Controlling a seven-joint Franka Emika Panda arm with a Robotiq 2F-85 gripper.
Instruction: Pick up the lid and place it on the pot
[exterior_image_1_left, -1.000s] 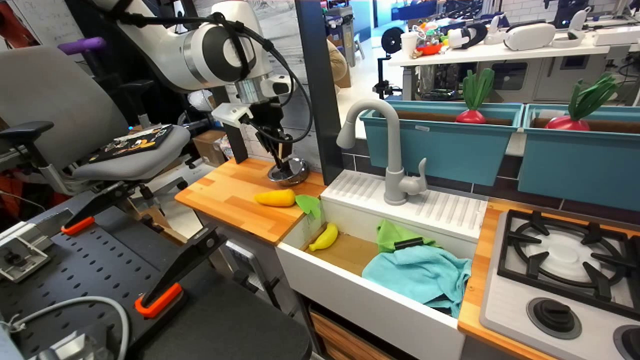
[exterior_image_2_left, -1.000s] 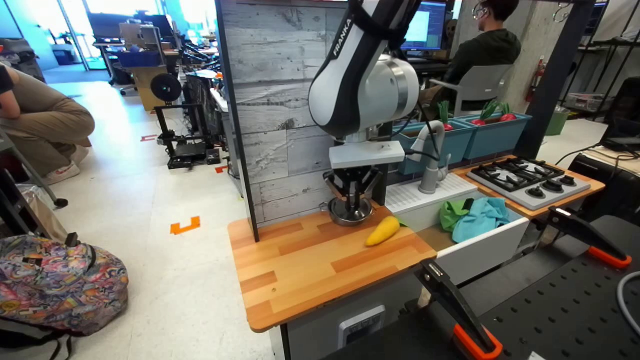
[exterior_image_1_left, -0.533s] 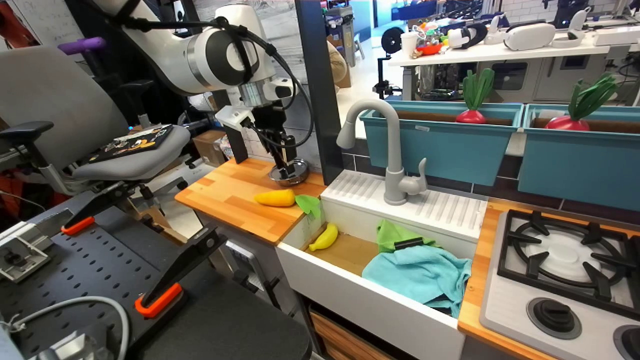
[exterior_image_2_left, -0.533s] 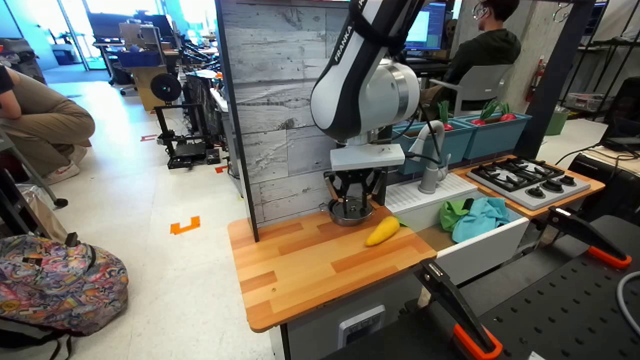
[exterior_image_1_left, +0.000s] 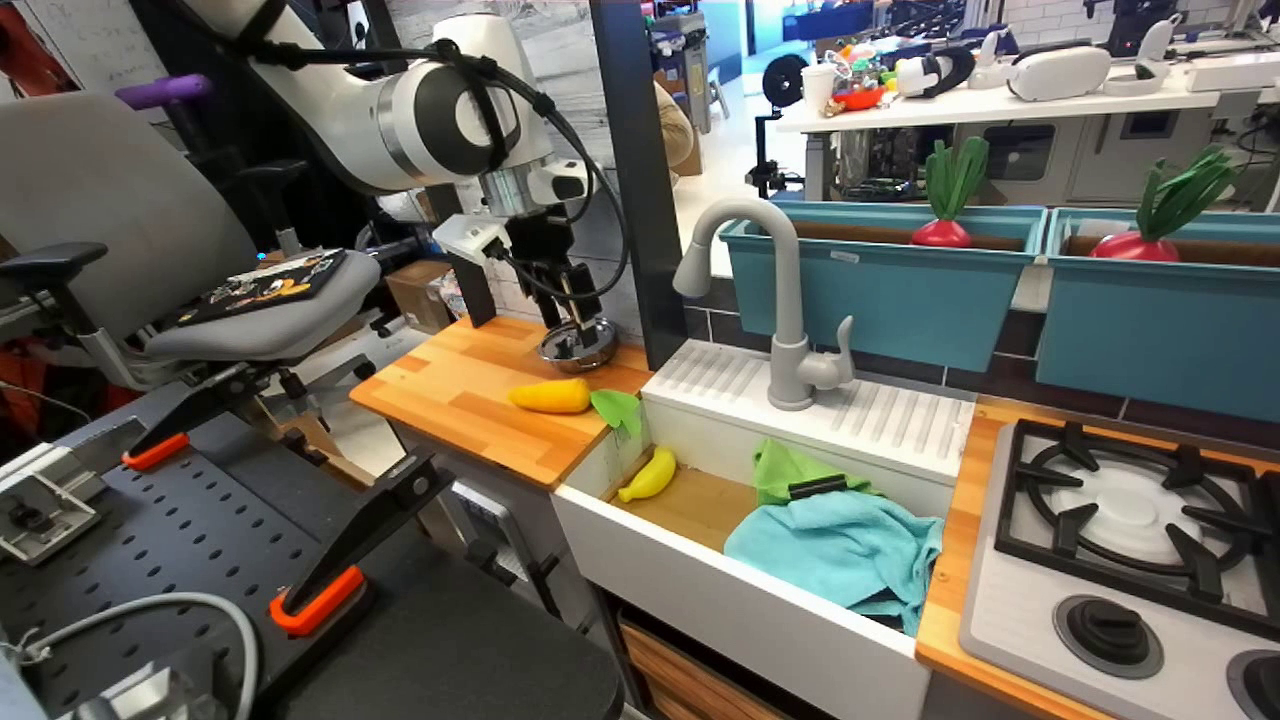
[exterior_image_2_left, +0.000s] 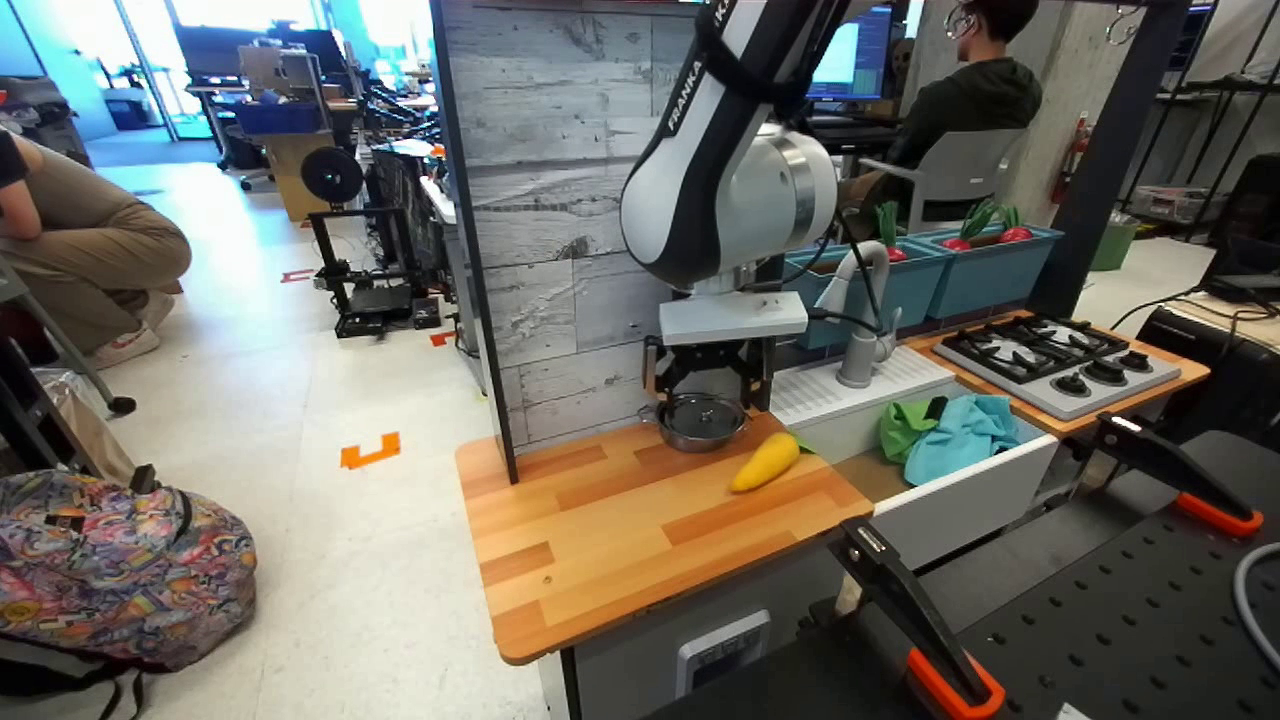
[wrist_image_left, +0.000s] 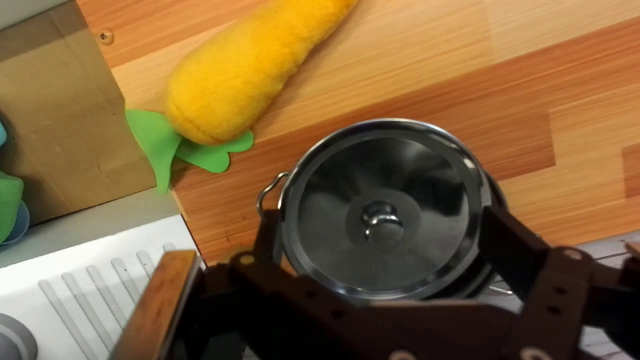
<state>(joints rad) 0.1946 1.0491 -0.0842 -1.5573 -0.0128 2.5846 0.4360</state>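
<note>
The silver-grey lid (wrist_image_left: 330, 250), with a round knob at its middle, lies over the top of the shiny pot (exterior_image_2_left: 690, 441). In the wrist view the pot's rim shows past the lid at the lower right, so I cannot tell whether it sits fully centred. A wire handle (wrist_image_left: 268, 194) of the pot sticks out on the left. My gripper (wrist_image_left: 382, 215) is open above the lid, its fingers (wrist_image_left: 510, 240) spread to about the lid's width on either side. Nothing is held between them. In an exterior view the gripper (exterior_image_2_left: 703, 398) hangs just over the lid (exterior_image_2_left: 705, 414).
A yellow plush carrot (exterior_image_2_left: 767, 462) lies on the wooden counter (exterior_image_2_left: 620, 520) close by the pot. A grey plank wall (exterior_image_2_left: 540, 360) stands behind. Beside the counter is the white sink (exterior_image_1_left: 740, 600) with a yellow banana (exterior_image_1_left: 650, 474), towels (exterior_image_1_left: 840, 545) and a tall faucet (exterior_image_1_left: 787, 290).
The fingers were together at the lid's middle one second ago and have spread wide apart, letting go of it. The lid stays on the pot; the arm has barely moved.
</note>
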